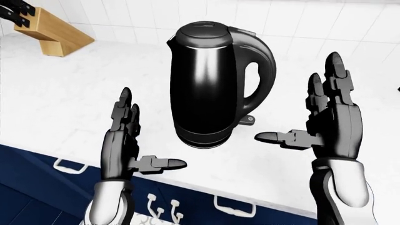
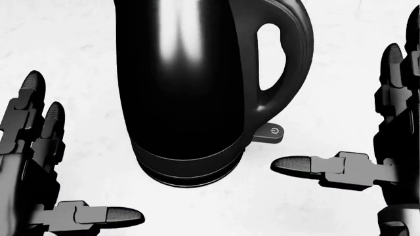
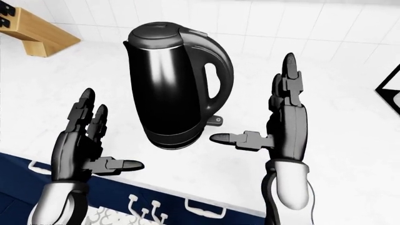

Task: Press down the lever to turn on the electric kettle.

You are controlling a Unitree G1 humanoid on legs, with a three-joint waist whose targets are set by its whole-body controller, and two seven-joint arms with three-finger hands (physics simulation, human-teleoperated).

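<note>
Kettle (image 1: 212,84), glossy black and upright, stands on the white marble counter (image 1: 62,98) near the middle of our left-eye view, its handle (image 1: 259,70) turned to the view's right. At the foot of that handle, just above the base, a small grey lever (image 2: 270,132) with a power symbol sticks out to the right. We hold both hands up on either side of the kettle, touching nothing. Our left hand (image 1: 125,143) sits low and to the left, fingers straight and spread, thumb pointing toward the kettle. Our right hand (image 1: 331,122) is higher on the right, fingers likewise extended and apart; its thumb (image 2: 302,164) reaches inward, its tip near the lever but apart from it. A wooden knife block (image 1: 47,28) stands at the top left by the white tiled wall (image 1: 300,18). Navy drawers with white handles (image 1: 234,208) run along the bottom edge.
</note>
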